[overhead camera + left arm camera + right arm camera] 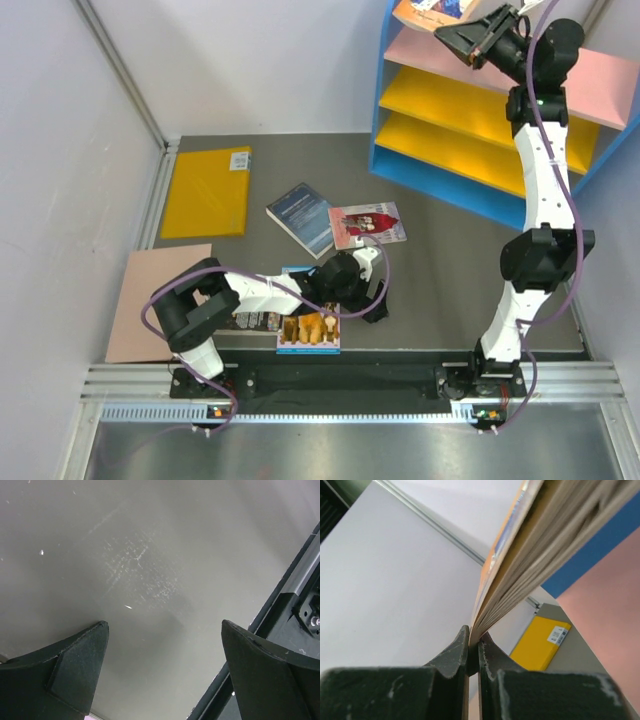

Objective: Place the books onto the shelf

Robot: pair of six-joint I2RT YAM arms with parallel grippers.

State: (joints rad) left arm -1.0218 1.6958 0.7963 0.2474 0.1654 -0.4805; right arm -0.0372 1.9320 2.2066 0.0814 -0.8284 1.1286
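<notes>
Caution: the right claw [474, 647] is closed on only the edge of the tan book [545, 545], held over the top of the shelf [600, 95]. The pages fan apart, so the book may pivot or slip out. The left claw [164, 624] stands fully open, empty, over the bench [150, 540]. The navy book [303, 217] and red-and-white book [367, 224] lie flat there.

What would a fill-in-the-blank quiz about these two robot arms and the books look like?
1. The right gripper holds a book by its edge above the ____ top of the shelf.
2. The left gripper, low over the table, stands ____ with nothing in it.
3. The plain flat sheet with a barcode label is coloured ____.

Missing words: pink; open; yellow.
</notes>
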